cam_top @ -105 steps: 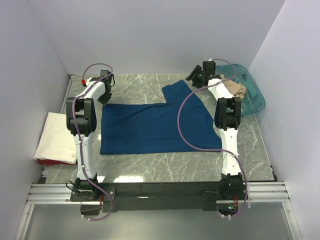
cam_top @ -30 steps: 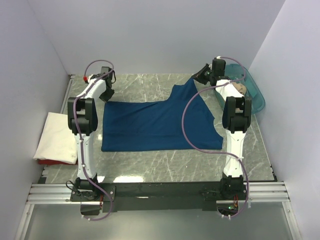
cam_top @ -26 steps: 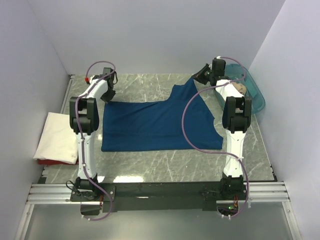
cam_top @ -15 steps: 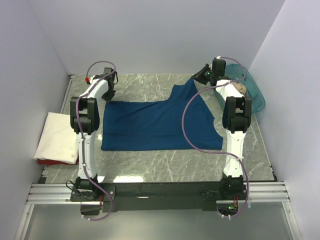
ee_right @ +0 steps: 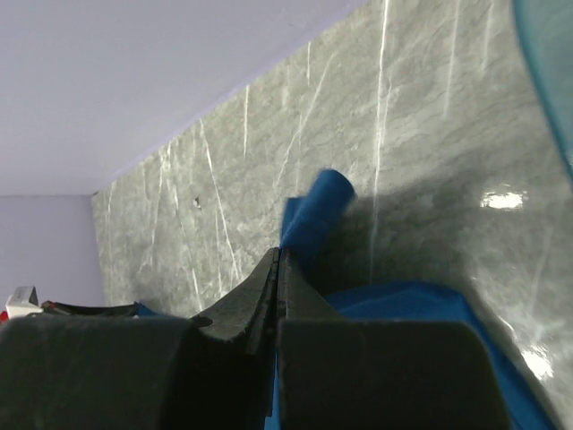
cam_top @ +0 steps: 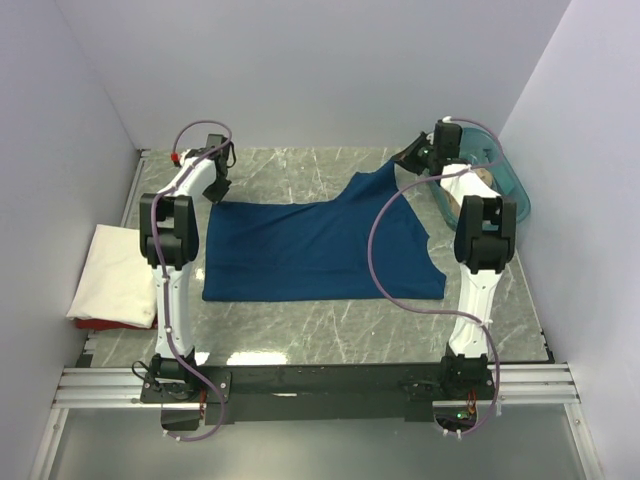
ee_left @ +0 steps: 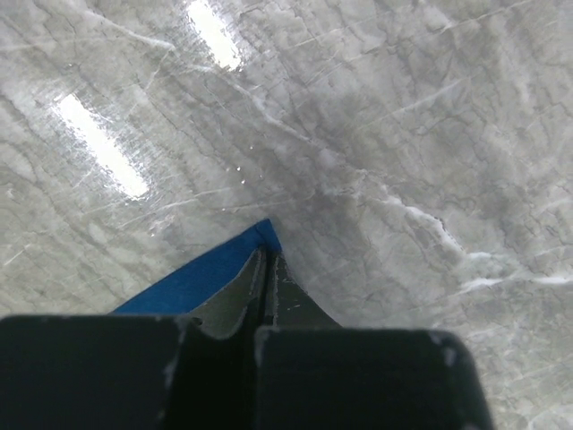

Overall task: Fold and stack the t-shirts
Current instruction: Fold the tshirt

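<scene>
Navy shirt (cam_top: 320,250) is only spread out, left tool (ee_left: 267,264) and right tool (ee_right: 277,269) each pinching a far corner. Cream shirt (cam_top: 112,275) looks folded at the counter's left edge, tan shirt (cam_top: 486,178) not started.

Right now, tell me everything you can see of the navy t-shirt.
The navy t-shirt is soft, plain dark-blue cloth, no print showing, spread mostly flat on the marble table. The left gripper pinches its far left corner, the right gripper its far right corner, which is stretched toward the teal tub.
</scene>
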{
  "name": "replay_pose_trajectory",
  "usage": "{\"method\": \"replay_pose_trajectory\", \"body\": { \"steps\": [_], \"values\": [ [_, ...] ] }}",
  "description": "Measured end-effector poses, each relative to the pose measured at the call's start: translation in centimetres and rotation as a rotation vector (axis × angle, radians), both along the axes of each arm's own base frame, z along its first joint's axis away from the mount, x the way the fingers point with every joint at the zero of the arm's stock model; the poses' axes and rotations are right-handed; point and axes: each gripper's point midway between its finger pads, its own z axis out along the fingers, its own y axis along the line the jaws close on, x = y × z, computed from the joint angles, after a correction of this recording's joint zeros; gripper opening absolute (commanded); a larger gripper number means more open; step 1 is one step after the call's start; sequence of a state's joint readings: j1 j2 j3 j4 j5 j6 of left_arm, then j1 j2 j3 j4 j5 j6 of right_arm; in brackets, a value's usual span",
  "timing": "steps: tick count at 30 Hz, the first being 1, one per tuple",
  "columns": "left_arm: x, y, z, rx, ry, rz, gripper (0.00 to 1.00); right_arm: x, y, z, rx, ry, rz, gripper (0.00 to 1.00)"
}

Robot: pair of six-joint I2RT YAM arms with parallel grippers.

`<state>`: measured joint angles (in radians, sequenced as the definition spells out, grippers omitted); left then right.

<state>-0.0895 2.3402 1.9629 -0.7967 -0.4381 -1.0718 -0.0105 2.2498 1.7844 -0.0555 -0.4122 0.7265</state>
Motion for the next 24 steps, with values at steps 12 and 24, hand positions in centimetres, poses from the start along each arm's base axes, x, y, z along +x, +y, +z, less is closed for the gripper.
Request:
{"method": "replay_pose_trajectory", "body": {
  "steps": [12, 24],
  "values": [
    [-0.6, 0.2, 2.8, -0.006, -0.051, -0.010, 0.01, -2.9, -0.6, 1.7, -0.013, -0.013, -0.007, 0.00],
    [-3.3, 0.6, 3.6, -0.031, -0.056, -0.009, 0.01, -6.2, -1.6, 2.9, -0.076, -0.013, -0.034, 0.00]
  ]
}}
